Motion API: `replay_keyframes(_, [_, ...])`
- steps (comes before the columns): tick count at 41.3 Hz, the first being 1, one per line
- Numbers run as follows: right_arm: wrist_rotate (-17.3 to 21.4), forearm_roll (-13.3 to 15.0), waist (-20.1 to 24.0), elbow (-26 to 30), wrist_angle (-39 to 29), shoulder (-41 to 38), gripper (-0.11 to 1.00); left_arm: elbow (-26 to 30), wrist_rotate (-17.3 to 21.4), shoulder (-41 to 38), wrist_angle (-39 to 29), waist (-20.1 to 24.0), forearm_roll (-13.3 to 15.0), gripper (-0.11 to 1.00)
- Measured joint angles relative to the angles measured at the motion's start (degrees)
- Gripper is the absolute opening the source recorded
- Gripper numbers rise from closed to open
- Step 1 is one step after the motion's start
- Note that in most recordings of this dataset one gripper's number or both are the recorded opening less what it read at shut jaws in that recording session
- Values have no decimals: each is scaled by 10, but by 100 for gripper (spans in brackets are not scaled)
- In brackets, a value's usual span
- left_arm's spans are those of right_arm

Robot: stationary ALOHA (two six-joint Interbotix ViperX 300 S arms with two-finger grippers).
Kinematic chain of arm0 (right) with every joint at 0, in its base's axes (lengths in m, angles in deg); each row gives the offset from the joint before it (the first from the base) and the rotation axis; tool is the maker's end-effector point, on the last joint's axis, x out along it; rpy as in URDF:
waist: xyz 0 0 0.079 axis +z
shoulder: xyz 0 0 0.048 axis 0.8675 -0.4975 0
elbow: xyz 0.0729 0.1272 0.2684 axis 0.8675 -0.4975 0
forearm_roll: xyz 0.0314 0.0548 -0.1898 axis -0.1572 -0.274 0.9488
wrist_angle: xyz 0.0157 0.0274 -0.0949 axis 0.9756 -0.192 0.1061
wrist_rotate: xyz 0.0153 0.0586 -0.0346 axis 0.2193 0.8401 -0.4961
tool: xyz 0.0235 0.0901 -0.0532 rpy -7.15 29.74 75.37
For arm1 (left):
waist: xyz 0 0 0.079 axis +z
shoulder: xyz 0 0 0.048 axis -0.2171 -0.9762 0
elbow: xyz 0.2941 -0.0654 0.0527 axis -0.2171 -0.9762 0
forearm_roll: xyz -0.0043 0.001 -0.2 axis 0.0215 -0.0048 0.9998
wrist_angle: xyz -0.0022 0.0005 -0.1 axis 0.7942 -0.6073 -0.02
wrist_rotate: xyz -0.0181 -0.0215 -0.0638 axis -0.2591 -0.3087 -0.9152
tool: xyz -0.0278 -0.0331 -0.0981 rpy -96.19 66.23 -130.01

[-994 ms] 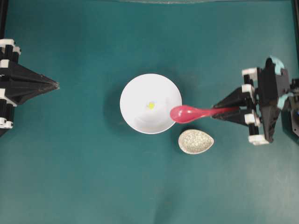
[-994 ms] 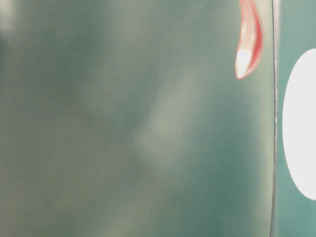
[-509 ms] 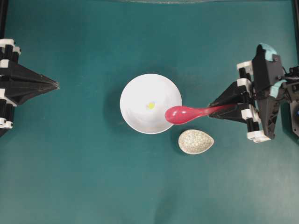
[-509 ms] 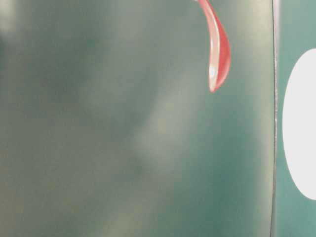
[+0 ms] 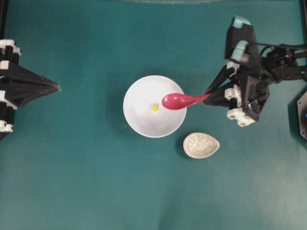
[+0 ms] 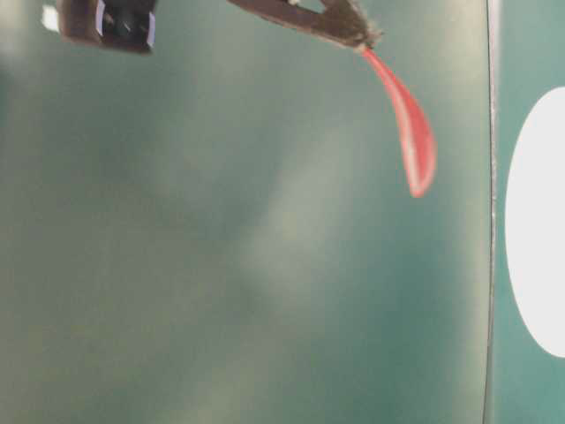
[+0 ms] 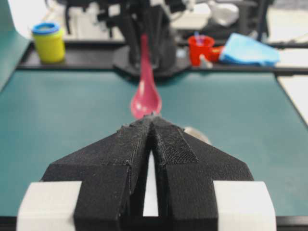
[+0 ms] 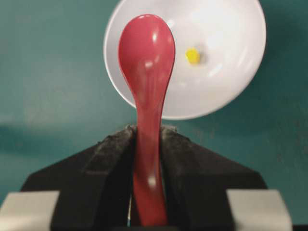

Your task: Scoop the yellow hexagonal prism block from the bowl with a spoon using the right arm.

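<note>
Overhead exterior view, left to right: the left gripper [image 5: 56,87] rests at the left edge of the teal worktop [image 5: 81,172], its black fingers [image 5: 41,86] pressed together to a point with nothing between them, well apart from the dishes. Near the centre stands the white bowl [image 5: 139,120]; the yellow hexagonal prism block [image 5: 155,108] lies on its floor, slightly right of the middle. The scoop of the red-pink spoon [image 5: 176,100] hangs over the right part of the bowl, just beside the block; whether it touches the bowl cannot be told here. The handle runs rightward into the right gripper [image 5: 207,97], whose fingers are clamped on it. Below and right of the bowl, apart from it, lies a speckled grey-white teardrop spoon rest [image 5: 201,145]. The right arm [image 5: 261,72], black with teal patches, enters from the upper right.

Right wrist-mounted view: the spoon [image 8: 147,72] is pinched by its handle between the two black fingers [image 8: 108,159], its scoop overlapping the left rim of the bowl [image 8: 231,86], with the block [image 8: 192,56] to the right of the scoop.

Left wrist-mounted view: the left fingers [image 7: 125,159] are shut on nothing.
</note>
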Motion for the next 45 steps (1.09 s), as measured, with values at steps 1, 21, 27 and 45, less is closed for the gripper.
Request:
replay_keyframes(1, [2,3,0,5,-11,-6,23,0,0,0,-1,0,0,0])
replay_keyframes(21, [72,58,-3,141,-236,-120,23,0,0,0,0,0,1,0])
replay_keyframes(27, [89,74,-3,178,-302,-150,23,0,0,0,0,0,0,0])
replay_keyframes(45, [120,112,-8,254,-375,-221,23,0,0,-1,-1,0,1,0])
